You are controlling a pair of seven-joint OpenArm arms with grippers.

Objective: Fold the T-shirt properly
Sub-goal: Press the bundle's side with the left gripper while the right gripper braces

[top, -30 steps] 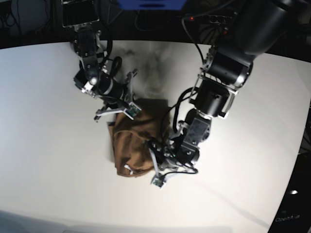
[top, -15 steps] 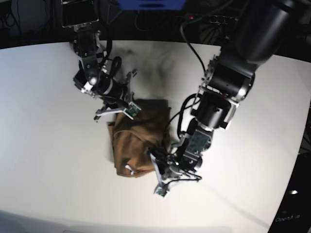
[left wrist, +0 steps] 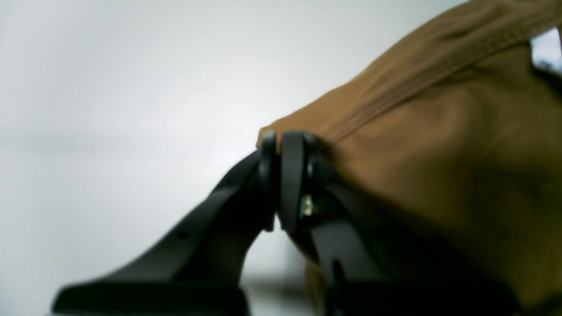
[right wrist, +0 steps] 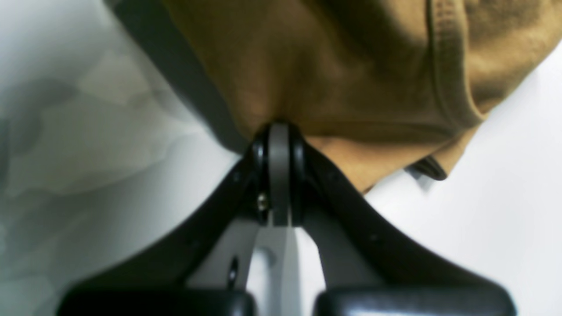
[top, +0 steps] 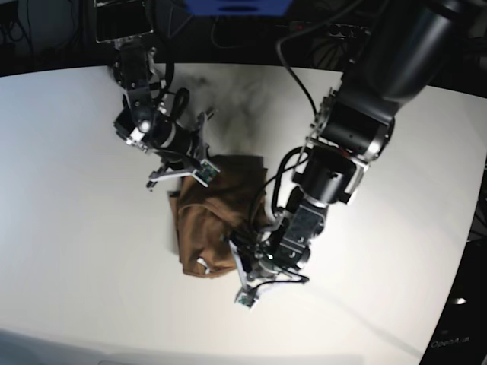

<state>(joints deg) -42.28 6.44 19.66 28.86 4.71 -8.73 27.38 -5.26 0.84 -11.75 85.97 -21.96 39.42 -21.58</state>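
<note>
The tan-brown T-shirt (top: 209, 224) lies bunched in a crumpled heap in the middle of the white table (top: 76, 228). A small white tag (top: 199, 263) shows at its near edge. My left gripper (top: 237, 249) is at the heap's near right corner. In the left wrist view the left gripper (left wrist: 283, 140) is shut on a stitched hem of the T-shirt (left wrist: 439, 153). My right gripper (top: 196, 181) sits at the heap's far left corner. In the right wrist view the right gripper (right wrist: 279, 129) is shut on a fold of the T-shirt (right wrist: 351, 66), which is lifted off the table.
Both arms reach in from the back and crowd over the cloth. Dark equipment and cables line the table's far edge, with a blue object (top: 236, 6) at top centre. The table's curved edge runs down the right side (top: 456, 274).
The left arm's wrist has shifted a little toward the near edge and then slightly left, still holding the cloth. The right arm and the heap's shape look unchanged.
</note>
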